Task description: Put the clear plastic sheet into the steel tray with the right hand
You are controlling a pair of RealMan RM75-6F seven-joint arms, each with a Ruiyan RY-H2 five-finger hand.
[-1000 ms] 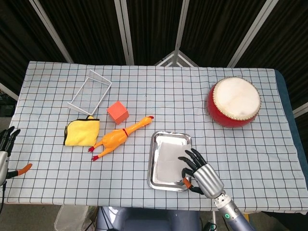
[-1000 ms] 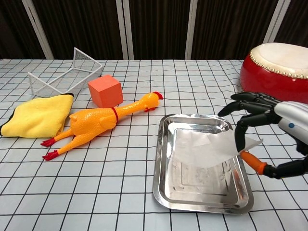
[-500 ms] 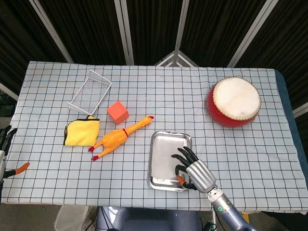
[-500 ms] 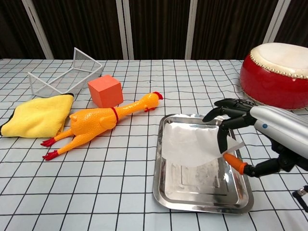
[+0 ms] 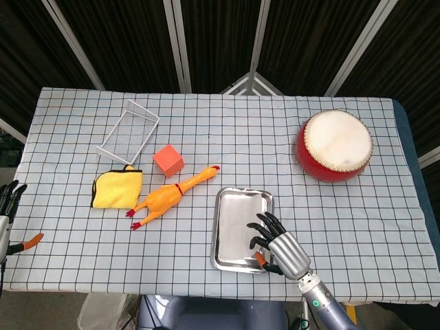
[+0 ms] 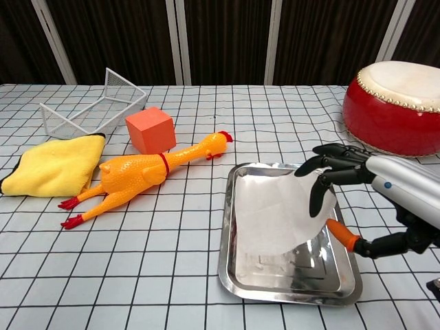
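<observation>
The steel tray [image 5: 242, 193] [image 6: 289, 292] lies near the table's front edge, right of centre. The clear plastic sheet [image 6: 275, 210] rests mostly inside it, with its right edge lifted off the tray floor. My right hand [image 5: 278, 244] [image 6: 357, 185] hovers over the tray's right side and has let go of the sheet, with a dark finger and the orange-tipped thumb apart. In the head view the sheet is hard to make out against the shiny metal. My left hand [image 5: 8, 206] hangs at the far left edge of the table, fingers apart, holding nothing.
A rubber chicken [image 5: 172, 194] lies just left of the tray. An orange cube [image 5: 168, 160], a yellow cloth [image 5: 117, 189] and a white wire basket [image 5: 128, 129] sit further left and back. A red drum [image 5: 335, 146] stands at the back right.
My right hand has carried the sheet leftward and down; the sheet now lies further inside the tray and flatter. The left hand has barely shifted.
</observation>
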